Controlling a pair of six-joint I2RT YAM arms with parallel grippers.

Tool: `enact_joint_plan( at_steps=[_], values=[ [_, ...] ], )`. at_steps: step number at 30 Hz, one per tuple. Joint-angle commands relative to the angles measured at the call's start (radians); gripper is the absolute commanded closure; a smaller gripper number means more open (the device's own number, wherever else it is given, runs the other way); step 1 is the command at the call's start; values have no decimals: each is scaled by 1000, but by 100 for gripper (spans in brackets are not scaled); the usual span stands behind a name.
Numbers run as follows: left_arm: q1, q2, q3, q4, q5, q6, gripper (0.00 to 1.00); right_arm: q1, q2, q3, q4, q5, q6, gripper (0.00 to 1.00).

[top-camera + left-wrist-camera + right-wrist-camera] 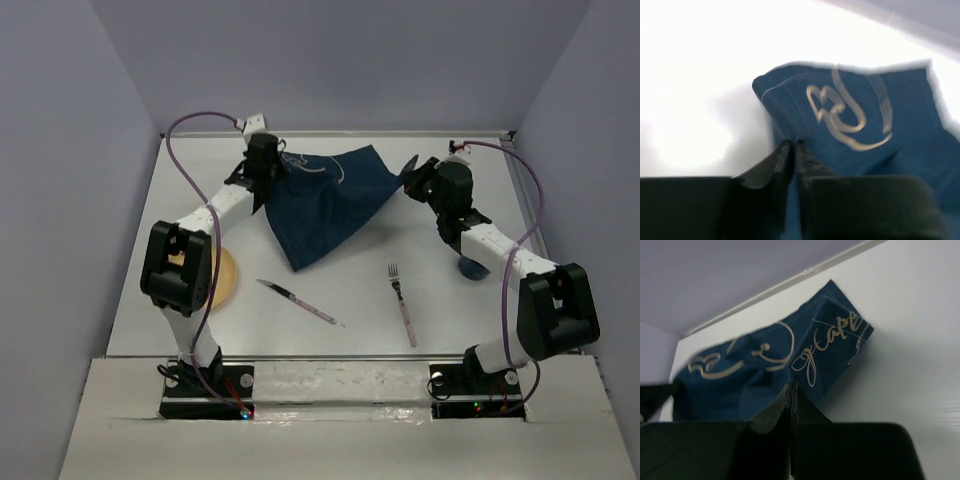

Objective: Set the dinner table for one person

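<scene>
The navy placemat [325,205] with pale drawings hangs stretched between both grippers over the far part of the white dinner table [350,340], its lower corner drooping to the surface. My left gripper [270,168] is shut on its left corner; in the left wrist view the closed tips [791,145] pinch the cloth [855,115]. My right gripper [412,183] is shut on its right corner; in the right wrist view the closed tips [791,386] pinch the cloth [765,370].
A knife [298,302] and a fork [401,300] lie on the near middle of the table. A tan plate [225,277] sits partly under the left arm. A dark blue object [473,268] sits beside the right arm. Grey walls enclose the table.
</scene>
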Motion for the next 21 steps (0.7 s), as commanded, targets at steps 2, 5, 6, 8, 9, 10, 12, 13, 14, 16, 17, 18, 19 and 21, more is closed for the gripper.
enact_joint_plan(
  at_steps=[2, 5, 6, 8, 9, 10, 12, 13, 14, 16, 17, 18, 19, 21],
  values=[
    [33, 124, 405, -169, -89, 157, 45, 106, 65, -43, -5, 38, 30, 100],
    [35, 111, 332, -178, -94, 143, 2, 117, 107, -71, 11, 38, 79, 100],
    [36, 68, 292, -161, -86, 131, 1, 127, 113, -80, 8, 40, 82, 90],
    [36, 14, 165, -92, -53, 83, 1, 138, 121, -91, 8, 49, 87, 70],
    [36, -16, 114, -72, -45, 65, 1, 138, 121, -96, 8, 50, 86, 59],
    [32, -79, 64, -31, -36, 31, 1, 138, 118, -100, 5, 58, 79, 41],
    [23, -145, -96, 1, -37, -1, 1, 138, 95, -96, -6, 99, 63, 31],
    [11, -209, -148, 15, -36, -18, 1, 138, 85, -85, -29, 115, 43, 26],
    [4, -242, -253, 37, -42, -45, 1, 138, 78, -77, -43, 128, 32, 25],
    [-9, -334, -352, 51, -57, -79, 2, 138, 61, -65, -75, 164, 6, 26],
    [-13, -358, -397, 57, -63, -93, 2, 138, 59, -61, -86, 174, 0, 27],
    [-22, -383, -467, 60, -72, -107, 3, 138, 59, -57, -93, 199, -5, 28],
    [-26, -401, -493, 58, -81, -125, 5, 138, 67, -57, -107, 211, -10, 29],
    [-36, -443, -547, 48, -104, -141, 9, 138, 78, -47, -150, 277, -23, 32]
  ],
)
